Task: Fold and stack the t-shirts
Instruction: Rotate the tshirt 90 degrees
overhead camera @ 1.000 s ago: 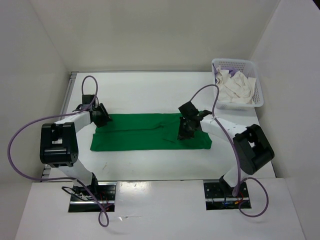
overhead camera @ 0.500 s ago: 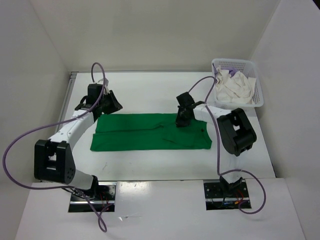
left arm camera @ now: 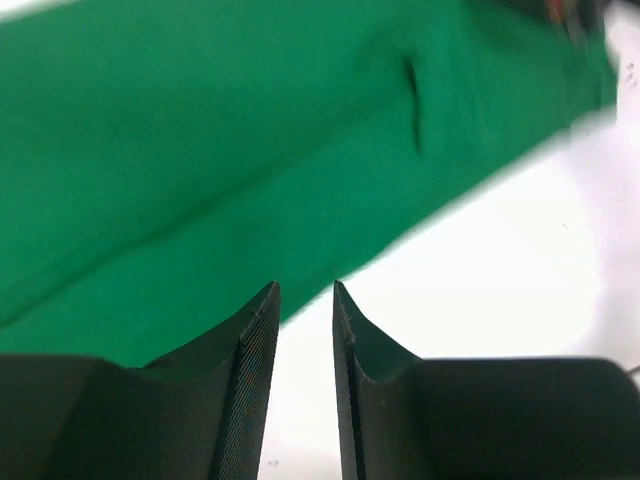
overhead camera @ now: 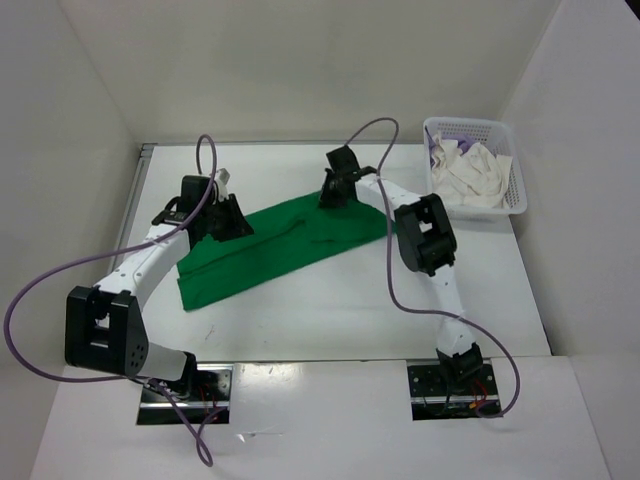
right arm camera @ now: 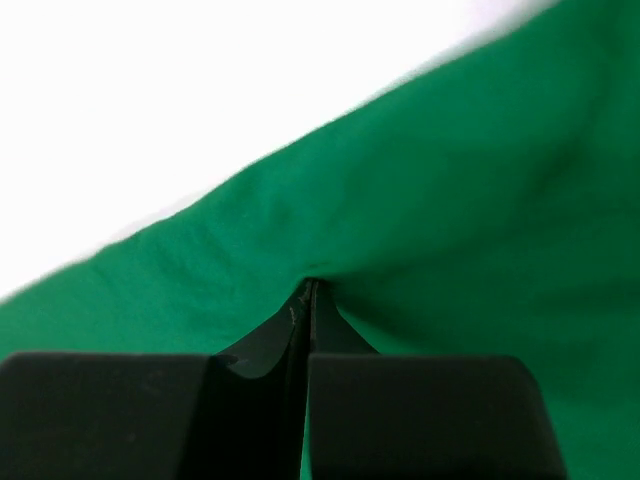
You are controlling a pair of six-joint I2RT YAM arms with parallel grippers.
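Note:
The green t-shirt (overhead camera: 280, 245), folded into a long strip, lies slanted across the table from near left to far middle. My right gripper (overhead camera: 329, 194) is shut on its far end; in the right wrist view the closed jaws (right arm camera: 308, 286) pinch a fold of the green cloth (right arm camera: 450, 200). My left gripper (overhead camera: 230, 222) hovers over the strip's left part. Its jaws (left arm camera: 305, 290) stand apart with only bare table between them, at the edge of the green cloth (left arm camera: 200, 150). A white t-shirt (overhead camera: 472, 176) and a lavender one (overhead camera: 442, 146) lie crumpled in the basket.
The white lattice basket (overhead camera: 518, 186) stands at the far right corner of the table. White walls close in the table on three sides. The right arm (overhead camera: 420, 235) stretches far out over the middle; purple cables loop from both arms.
The right gripper closed on the green shirt and dragged its right end toward the far middle, turning the strip from level to slanted. The left gripper shifted over the strip's left part.

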